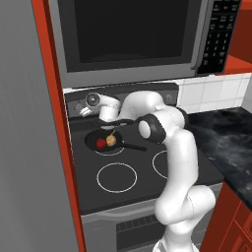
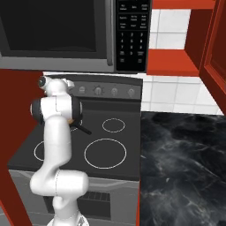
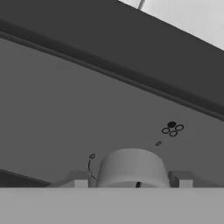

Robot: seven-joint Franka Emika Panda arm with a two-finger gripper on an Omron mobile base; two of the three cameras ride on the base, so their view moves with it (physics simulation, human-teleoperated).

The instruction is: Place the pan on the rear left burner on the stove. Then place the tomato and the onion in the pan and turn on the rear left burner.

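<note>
Cookware first: the small round black frying pan (image 1: 101, 140) is sitting on the rear left burner (image 1: 109, 150), a thin white ring on the black glass stove (image 1: 142, 184), with its long thin handle pointing toward the front right. Inside it, the small glossy red tomato (image 1: 101, 143) and the tan-yellow onion (image 1: 111, 140) with its thin pointed stem are lying side by side, touching or nearly so. No red glow is showing inside the ring.

The white arm is reaching over the pan to the grey back panel, and the gripper (image 1: 86, 105) is sitting at the panel's left end. In the hand view a round grey knob (image 3: 132, 168) is standing between the two finger tips (image 3: 80, 180), which are flanking it on either side; whether they are pressing on it or standing just clear I cannot tell.

In the right base view the arm is covering most of the pan, leaving only the handle's end showing, and four round knobs are showing along the panel. In the left base view the arm is cutting off part of the front right ring and hiding the rear right one. Counted: one pan, one tomato, one onion. A grey microwave (image 1: 133, 39) is hanging above.
</note>
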